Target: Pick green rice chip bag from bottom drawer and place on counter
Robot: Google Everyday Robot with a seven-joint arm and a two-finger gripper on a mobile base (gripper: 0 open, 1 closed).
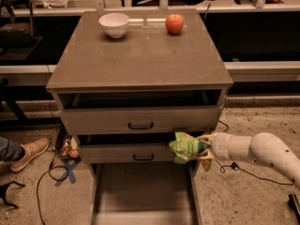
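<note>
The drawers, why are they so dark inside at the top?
In the camera view, the counter shadows the gaps above both upper drawers; light reaches the bottom drawer floor and the green rice chip bag, held by the gripper before the middle drawer.

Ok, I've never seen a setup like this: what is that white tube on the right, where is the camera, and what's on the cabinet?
The white tube is a robot arm reaching in from the right. It ends in a two-finger claw. There is only one view, taken by a camera that looks down at the front of the cabinet. The claw is shut on a green bag and holds it in the air in front of the middle drawer, above the open bottom drawer, whose floor is bare. At the back of the counter stand a white bowl and a red apple. The bag is not yet on the counter.
</note>
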